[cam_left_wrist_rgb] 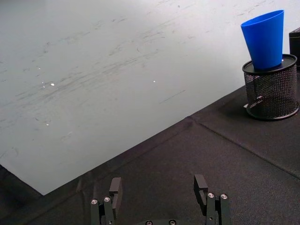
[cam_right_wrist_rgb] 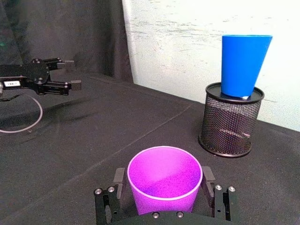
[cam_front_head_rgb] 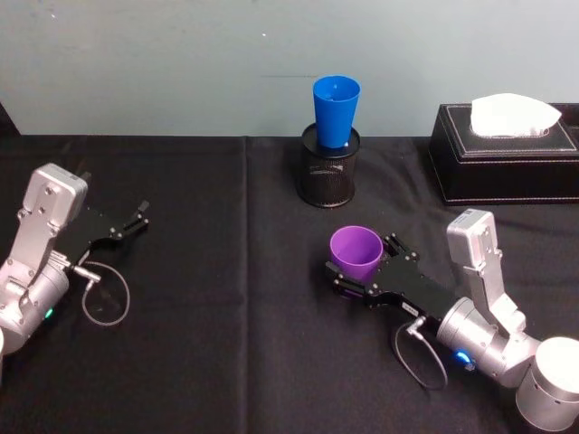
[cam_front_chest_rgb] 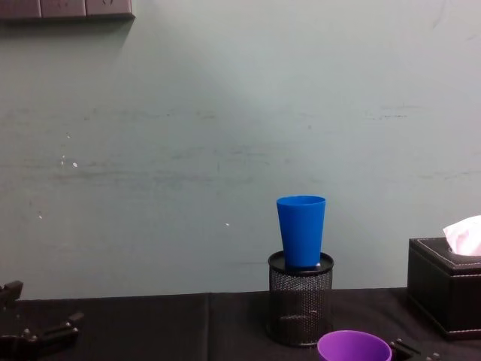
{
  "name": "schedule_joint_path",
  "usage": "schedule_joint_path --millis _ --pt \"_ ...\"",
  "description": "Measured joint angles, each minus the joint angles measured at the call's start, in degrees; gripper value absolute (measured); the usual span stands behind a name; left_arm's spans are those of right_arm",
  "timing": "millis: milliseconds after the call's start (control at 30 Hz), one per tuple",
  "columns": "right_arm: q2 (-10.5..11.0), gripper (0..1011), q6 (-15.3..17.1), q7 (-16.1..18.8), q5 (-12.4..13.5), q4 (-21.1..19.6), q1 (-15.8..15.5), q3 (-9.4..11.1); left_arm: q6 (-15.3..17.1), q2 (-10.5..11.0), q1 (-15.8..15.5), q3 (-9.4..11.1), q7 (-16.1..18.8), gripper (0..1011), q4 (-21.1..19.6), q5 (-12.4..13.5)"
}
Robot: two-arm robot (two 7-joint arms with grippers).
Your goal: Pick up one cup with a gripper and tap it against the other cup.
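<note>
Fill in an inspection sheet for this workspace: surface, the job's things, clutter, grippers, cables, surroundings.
Surface: table under black cloth, with one seam running front to back.
Job's things: purple cup upright, mouth up; blue cup upright behind it, standing on the flat top of the upturned black mesh pen holder; the cups are apart.
Clutter: black tissue box with a white tissue, back right.
Grippers: right gripper set around the purple cup; left gripper open, holding nothing, at the left.
Cables: grey loop by the left wrist; dark loop by the right wrist.
Surroundings: pale wall behind the table.
</note>
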Motion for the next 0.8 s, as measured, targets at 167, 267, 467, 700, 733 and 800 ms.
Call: schedule_joint_path --millis 167,267,467,700,733,800 --pt "-0.02 1003 -0.04 -0.08 -0.12 0.02 0.0 0.03 0.0 0.0 0.0 0.0 0.0 1005 0.0 0.0" --pt "0.01 1003 -0.04 -0.08 -0.07 -0.01 -0.02 0.03 0.0 0.0 0.0 0.0 0.0 1005 0.0 0.0" --pt "0.1 935 -0.04 -0.08 0.15 -0.08 -0.05 0.03 0.0 0.0 0.0 0.0 0.0 1005 0.0 0.0" --pt "0.15 792 -0.04 -0.08 0.25 -0.12 -0.08 0.03 0.0 0.0 0.0 0.0 0.0 1005 0.0 0.0" --pt "0.15 788 -0.03 -0.08 0.26 -0.12 -0.08 0.03 0.0 0.0 0.0 0.0 0.0 1005 0.0 0.0" --pt "0.16 771 -0.03 -0.08 0.29 -0.15 -0.09 0.03 0.0 0.0 0.0 0.0 0.0 1005 0.0 0.0"
